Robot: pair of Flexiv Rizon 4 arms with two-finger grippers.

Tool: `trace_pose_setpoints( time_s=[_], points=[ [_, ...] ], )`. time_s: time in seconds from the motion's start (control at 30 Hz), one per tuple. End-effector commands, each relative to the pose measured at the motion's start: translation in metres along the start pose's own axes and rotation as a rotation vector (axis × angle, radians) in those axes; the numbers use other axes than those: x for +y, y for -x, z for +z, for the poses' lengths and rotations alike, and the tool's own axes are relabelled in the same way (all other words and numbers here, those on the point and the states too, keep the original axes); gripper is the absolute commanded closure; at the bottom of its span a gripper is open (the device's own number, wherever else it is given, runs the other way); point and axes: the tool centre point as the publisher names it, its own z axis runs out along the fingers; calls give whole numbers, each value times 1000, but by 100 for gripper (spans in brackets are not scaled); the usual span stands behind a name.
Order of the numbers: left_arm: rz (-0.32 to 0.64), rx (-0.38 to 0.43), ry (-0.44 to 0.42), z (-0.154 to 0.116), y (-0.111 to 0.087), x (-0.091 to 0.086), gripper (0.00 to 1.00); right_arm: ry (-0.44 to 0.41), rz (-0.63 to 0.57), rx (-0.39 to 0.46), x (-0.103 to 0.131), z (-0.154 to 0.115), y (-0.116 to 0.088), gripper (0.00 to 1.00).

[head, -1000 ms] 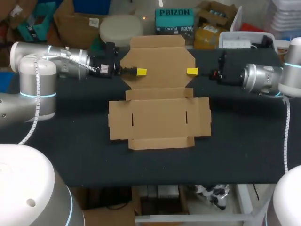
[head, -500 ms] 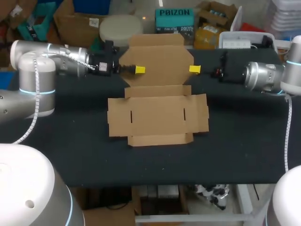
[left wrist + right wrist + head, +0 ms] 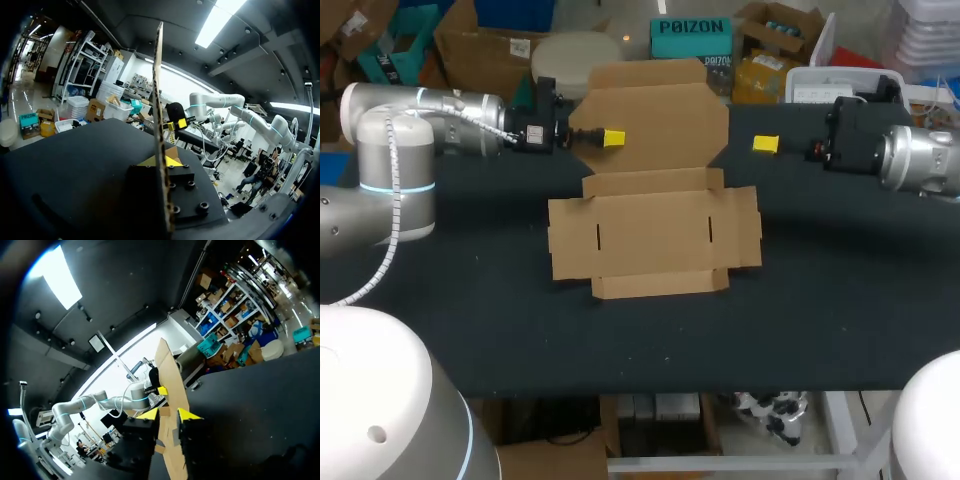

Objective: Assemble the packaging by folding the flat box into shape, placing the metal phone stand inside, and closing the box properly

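The flat cardboard box (image 3: 655, 245) lies unfolded in the middle of the black table. Its rear lid panel (image 3: 655, 115) is tilted up off the table. My left gripper (image 3: 612, 138) is shut on that panel's left edge. In the left wrist view the panel (image 3: 160, 125) rises edge-on out of the left gripper (image 3: 161, 165). My right gripper (image 3: 765, 145) hangs a short way off the panel's right edge, touching nothing. In the right wrist view the right gripper (image 3: 169, 415) is open, and the panel (image 3: 170, 370) stands ahead of its yellow tips.
The black table top (image 3: 840, 300) stretches bare on both sides of the box and toward the front edge. Both arms come in low along the back of the table.
My right gripper has opened, let go of the lid panel's right edge and drawn back to the right. The left gripper has moved the panel back a little, and the box has shifted slightly back.
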Motion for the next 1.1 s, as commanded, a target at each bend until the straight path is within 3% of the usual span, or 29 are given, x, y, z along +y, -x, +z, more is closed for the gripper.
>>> trace_pose_setpoints(
  time_s=[0.03, 0.33, 0.4, 0.43, 0.97, 1.1],
  points=[
    [21, 10, 9, 3, 7, -7, 100, -17, -34, -134, -3, -18, -24, 100],
    [121, -42, 17, 16, 7, -18, 100, -84, -210, -214, -25, -42, -59, 100],
    [122, -78, 31, 20, 8, -23, 100, -89, -227, -288, -31, -45, -65, 100],
    [118, -135, 39, 20, 10, -25, 100, -89, -227, -288, -31, -45, -65, 100],
    [118, -135, 39, 20, 10, -25, 100, -89, -227, -288, -31, -45, -65, 100],
    [140, -132, 34, 22, 7, -27, 100, -60, -289, -273, -22, -33, -80, 100]
  ],
)
